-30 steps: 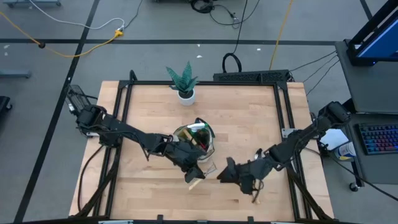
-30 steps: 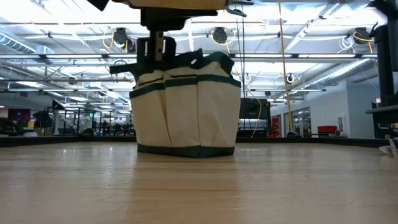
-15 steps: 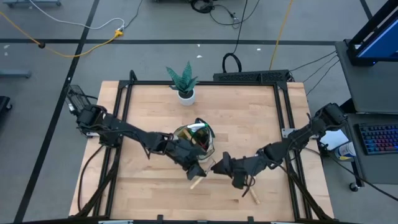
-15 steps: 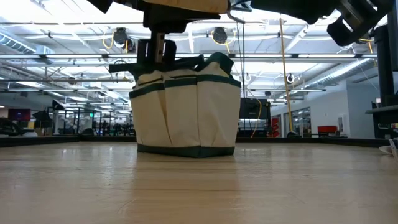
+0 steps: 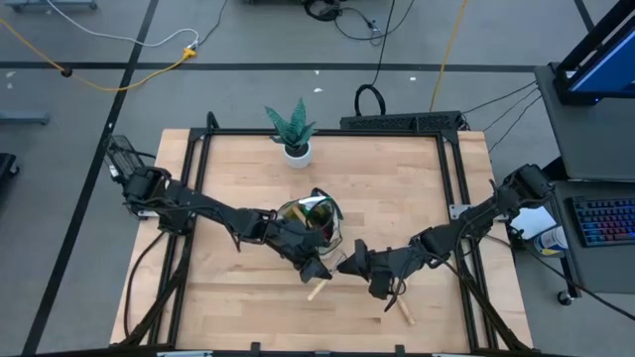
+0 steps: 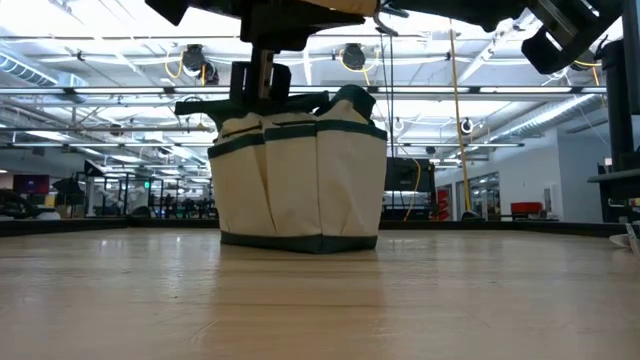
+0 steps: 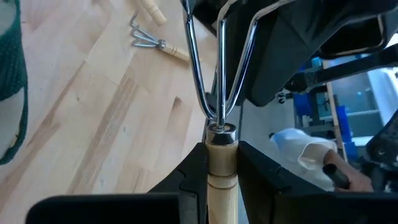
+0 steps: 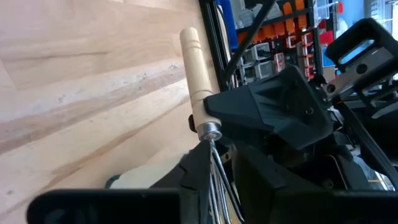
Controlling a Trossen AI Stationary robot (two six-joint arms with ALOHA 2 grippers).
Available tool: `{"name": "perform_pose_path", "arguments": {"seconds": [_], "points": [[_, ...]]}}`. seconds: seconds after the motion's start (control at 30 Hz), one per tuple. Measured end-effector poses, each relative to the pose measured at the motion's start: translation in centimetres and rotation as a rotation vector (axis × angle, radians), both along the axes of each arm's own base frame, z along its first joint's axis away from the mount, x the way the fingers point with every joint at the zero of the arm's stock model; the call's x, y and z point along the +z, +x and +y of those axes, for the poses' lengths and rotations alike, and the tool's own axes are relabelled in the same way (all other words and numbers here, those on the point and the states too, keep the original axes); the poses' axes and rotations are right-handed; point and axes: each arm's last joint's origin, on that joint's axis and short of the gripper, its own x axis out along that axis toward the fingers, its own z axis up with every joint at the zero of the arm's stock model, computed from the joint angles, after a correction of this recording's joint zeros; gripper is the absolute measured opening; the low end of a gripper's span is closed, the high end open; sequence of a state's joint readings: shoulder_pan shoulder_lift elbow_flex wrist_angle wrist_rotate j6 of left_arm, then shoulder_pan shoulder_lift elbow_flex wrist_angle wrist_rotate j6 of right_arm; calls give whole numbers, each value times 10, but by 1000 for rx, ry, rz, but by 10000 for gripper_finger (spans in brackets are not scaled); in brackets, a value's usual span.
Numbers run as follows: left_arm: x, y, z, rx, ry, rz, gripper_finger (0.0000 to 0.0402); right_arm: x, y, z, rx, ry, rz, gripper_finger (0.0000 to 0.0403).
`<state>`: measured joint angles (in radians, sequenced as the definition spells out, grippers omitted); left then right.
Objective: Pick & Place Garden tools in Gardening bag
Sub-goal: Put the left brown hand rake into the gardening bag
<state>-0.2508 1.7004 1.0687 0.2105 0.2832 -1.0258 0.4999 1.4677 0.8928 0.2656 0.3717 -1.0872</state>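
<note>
Starting with the table (image 5: 397,188): pale wood. The whole job sits around its middle.
Bag (image 5: 313,220): round beige fabric with green trim, upright near the table's centre, with some tools already poking out of the top. It's soft-sided, so I'd guess it gives or tips if a tool catches the rim.
Left gripper (image 5: 316,270): just in front of the bag, fingers pressed onto the wooden handle of the hand rake (image 7: 222,134), right below the metal collar.
Right gripper (image 8: 216,157): nose to nose with the left one, pinching the rake's thin wire prongs.
Held rake: up in the air between both grippers, beside the bag. It looks light and stiff. The handle is the better place to grab, round and grippy, while the shiny wires look slippery and could twist.
Spare rake (image 5: 402,309): lying flat on the table near the right arm, well apart from the bag. Same advice, take it by the wooden end.
</note>
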Motion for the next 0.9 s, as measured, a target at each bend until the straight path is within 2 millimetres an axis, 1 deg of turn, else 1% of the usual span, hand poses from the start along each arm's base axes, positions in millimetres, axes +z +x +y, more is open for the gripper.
{"name": "perform_pose_path", "arguments": {"seconds": [0.2,0.3,0.43,0.6,0.8,0.9], "points": [[2,2,4,41,-34,-10,67,-1,0,-5,-115,-88,-5,66],[2,3,5,69,-39,-6,67,-2,0,-6,-139,-131,-2,68],[2,3,7,80,-36,-6,67,-3,0,-7,-132,-169,0,51],[2,4,10,89,-35,-3,68,-5,-1,-7,-124,-195,24,10],[2,4,10,82,-14,-11,70,-7,-2,-8,-141,-164,40,10],[1,4,12,79,8,-17,85,-7,-2,-8,-154,-131,41,5]]}}
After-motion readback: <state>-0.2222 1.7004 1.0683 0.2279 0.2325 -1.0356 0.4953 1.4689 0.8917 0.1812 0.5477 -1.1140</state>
